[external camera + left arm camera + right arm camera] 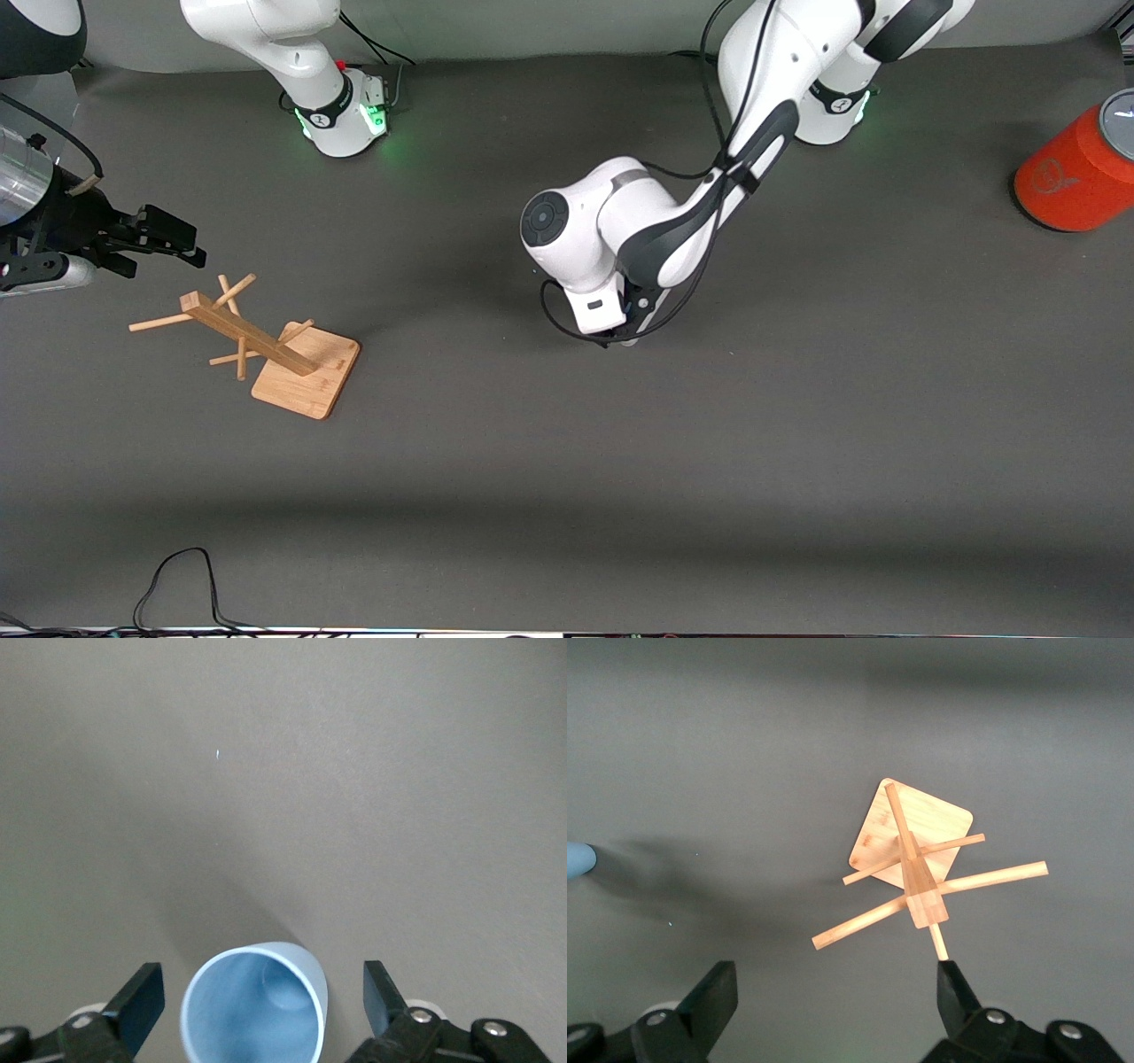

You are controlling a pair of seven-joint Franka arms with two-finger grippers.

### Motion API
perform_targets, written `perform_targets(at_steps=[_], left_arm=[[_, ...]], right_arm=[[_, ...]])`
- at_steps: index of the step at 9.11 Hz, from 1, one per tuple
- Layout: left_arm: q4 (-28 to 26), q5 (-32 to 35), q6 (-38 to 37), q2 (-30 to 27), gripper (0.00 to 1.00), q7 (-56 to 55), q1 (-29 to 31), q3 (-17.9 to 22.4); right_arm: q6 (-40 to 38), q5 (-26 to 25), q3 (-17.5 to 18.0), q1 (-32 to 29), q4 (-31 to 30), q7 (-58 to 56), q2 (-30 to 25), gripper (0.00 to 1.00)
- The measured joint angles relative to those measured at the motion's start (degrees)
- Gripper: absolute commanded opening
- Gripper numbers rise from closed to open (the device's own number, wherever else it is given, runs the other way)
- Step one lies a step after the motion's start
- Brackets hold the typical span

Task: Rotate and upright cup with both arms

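While the cup [254,1005] stands upright mid-table, your left gripper [257,1010] straddles it, fingers apart: grasp step. Next, close on its wall. Right gripper [164,237] waits open over the rack [266,346], near the right arm's edge.

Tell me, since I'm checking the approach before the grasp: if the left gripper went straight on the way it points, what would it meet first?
Most likely the cup. It stands between the open fingers of the left gripper, mouth toward the camera. How much gap remains is unclear.
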Motion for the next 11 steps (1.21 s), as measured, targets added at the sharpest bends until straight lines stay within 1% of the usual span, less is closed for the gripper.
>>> perform_targets(at_steps=[1,2,3,5,8,11], left_arm=[[1.1,-2.5,-3.8,-2.3,1.00,8.4,1.4,0.3],[2.0,-4.0,-8.0,-5.0,1.00,18.8,4.3,0.5],[2.6,-4.8,-10.7,-7.8,1.00,29.8,8.5,0.6],[2.7,-6.0,-13.6,-13.6,1.00,50.5,18.0,0.8],[2.6,-7.0,-17.3,-19.9,1.00,79.0,31.7,1.1],[2.6,-13.9,-17.4,-24.4,1.00,96.6,43.7,1.2]], right_arm=[[0.0,0.0,0.0,0.0,0.0,0.0,0.0,1.00],[0.0,0.0,0.0,0.0,0.0,0.0,0.0,1.00],[-0.1,0.0,0.0,0.0,0.0,0.0,0.0,1.00],[-0.8,0.0,0.1,0.1,0.1,0.0,0.0,1.00],[-2.1,0.0,0.3,0.1,0.1,0.0,0.0,1.00],[-2.1,0.0,0.4,0.2,0.1,0.0,0.0,1.00]])
